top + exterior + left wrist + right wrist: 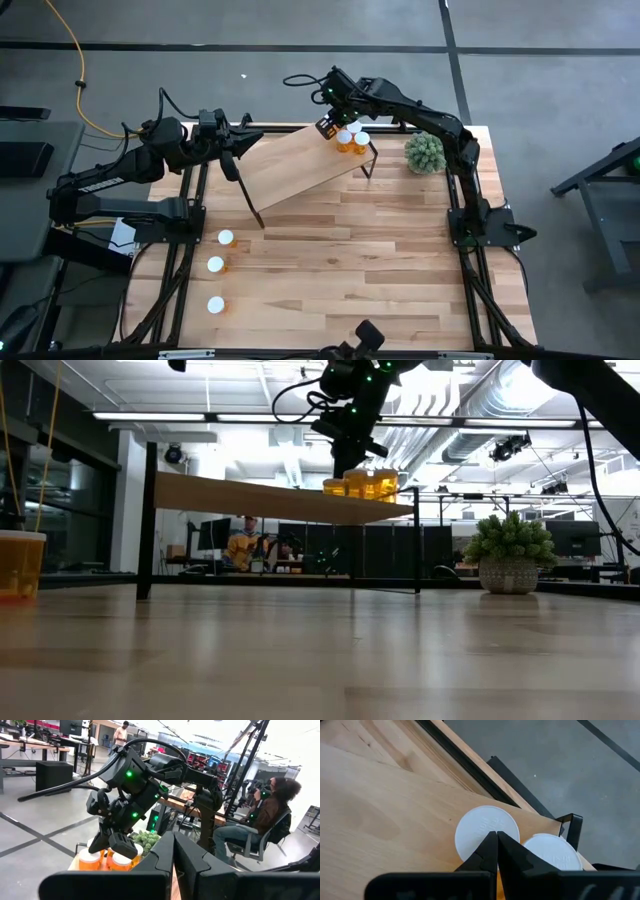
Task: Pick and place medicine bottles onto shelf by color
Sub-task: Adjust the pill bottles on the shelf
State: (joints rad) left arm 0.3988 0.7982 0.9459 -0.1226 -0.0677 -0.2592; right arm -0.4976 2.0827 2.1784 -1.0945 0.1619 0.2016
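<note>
A cluster of small translucent orange pill bottles with round white caps [350,137] stood on the far corner of the raised light-wood plank shelf on black legs [300,165], directly beneath the right gripper [328,127], jaws pressed together and empty, while three more bottles [216,265] stood on the wooden tabletop [400,260] near the left gripper [243,140], likewise closed and empty beside the shelf's opposite end.

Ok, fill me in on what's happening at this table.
The right pincer, shut, hovers over a cluster of orange medicine bottles at the far right corner of the raised wooden shelf. Three more bottles wait on the tabletop at the left. The left pincer, also shut, sits by the shelf's other end, holding nothing.
</note>
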